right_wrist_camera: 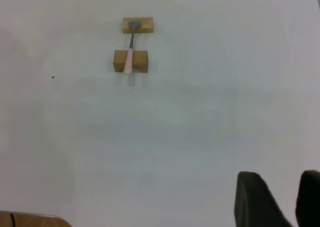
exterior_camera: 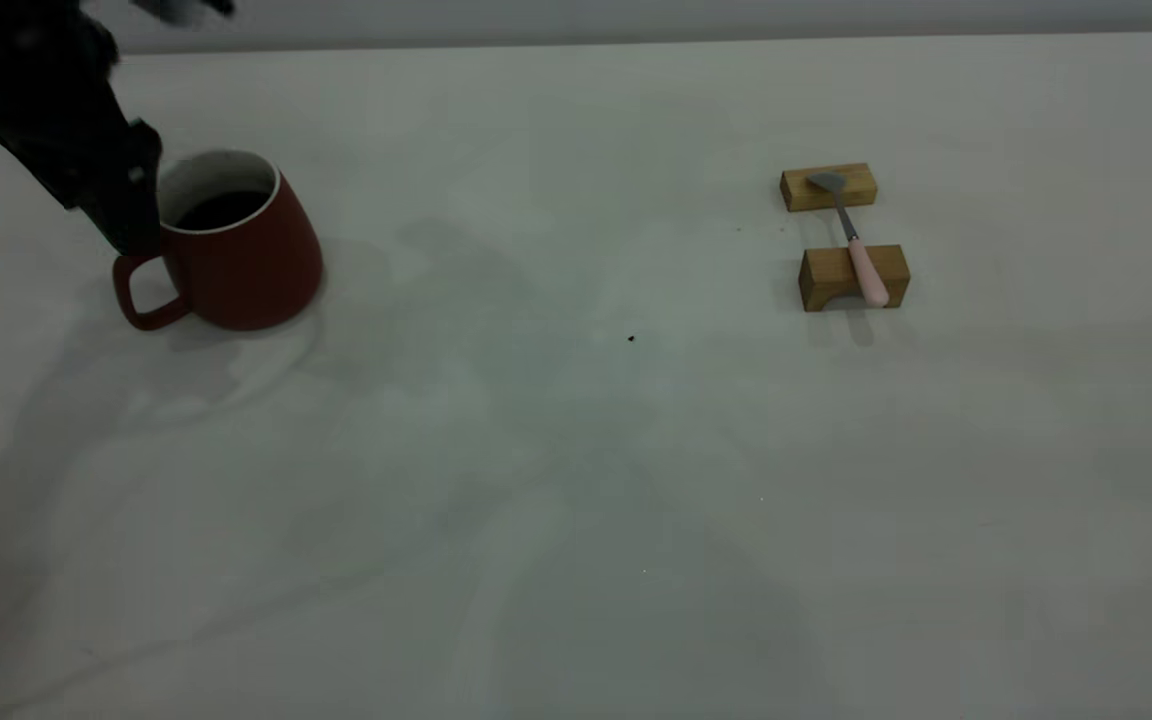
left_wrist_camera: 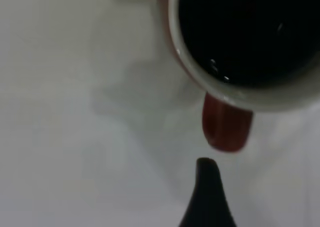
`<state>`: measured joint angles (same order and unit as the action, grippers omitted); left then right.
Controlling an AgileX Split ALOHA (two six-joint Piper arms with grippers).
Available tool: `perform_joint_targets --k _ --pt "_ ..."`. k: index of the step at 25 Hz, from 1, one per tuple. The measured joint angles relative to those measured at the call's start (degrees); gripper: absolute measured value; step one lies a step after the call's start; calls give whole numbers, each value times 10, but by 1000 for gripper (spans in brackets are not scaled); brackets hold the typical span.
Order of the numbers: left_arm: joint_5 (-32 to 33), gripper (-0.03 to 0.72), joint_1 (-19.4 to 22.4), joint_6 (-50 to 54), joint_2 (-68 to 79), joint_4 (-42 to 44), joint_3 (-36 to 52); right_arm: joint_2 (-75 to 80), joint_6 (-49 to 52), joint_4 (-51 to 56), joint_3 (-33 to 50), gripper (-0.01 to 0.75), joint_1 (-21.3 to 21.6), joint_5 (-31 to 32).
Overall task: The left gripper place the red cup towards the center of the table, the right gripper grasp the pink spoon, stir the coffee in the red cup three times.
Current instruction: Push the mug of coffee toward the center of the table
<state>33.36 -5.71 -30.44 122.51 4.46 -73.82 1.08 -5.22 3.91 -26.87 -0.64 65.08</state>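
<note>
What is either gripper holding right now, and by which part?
Nothing visibly. The left gripper hovers beside the dark red ceramic mug's loop handle; the pink-handled spoon rests untouched across two wooden blocks.

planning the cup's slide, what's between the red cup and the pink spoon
Only bare table with one tiny dark speck lies between the red cup and pink spoon, per the exterior view.

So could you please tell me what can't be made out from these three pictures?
- Left hand: in the exterior view it sits beside the red cup; the left wrist view shows one fingertip, so its grip is unclear.
- Right hand: cut off by the right wrist view's edge; outside the exterior view.
- Pink spoon across the two wooden blocks: bowl detail too small.
</note>
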Motion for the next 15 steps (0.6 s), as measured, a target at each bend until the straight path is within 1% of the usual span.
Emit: perform_joint_targets --k 6,9,13,15 --pt "-24 623 0 -6 51 22 -17 0 0 0 0 244 0 0" --pt "-40 578 0 -6 66 34 -17 0 0 0 0 244 0 0" --pt "-65 459 0 -6 74 46 -17 0 0 0 0 244 0 0" --pt "-69 381 0 -7 75 47 -17 0 0 0 0 244 0 0"
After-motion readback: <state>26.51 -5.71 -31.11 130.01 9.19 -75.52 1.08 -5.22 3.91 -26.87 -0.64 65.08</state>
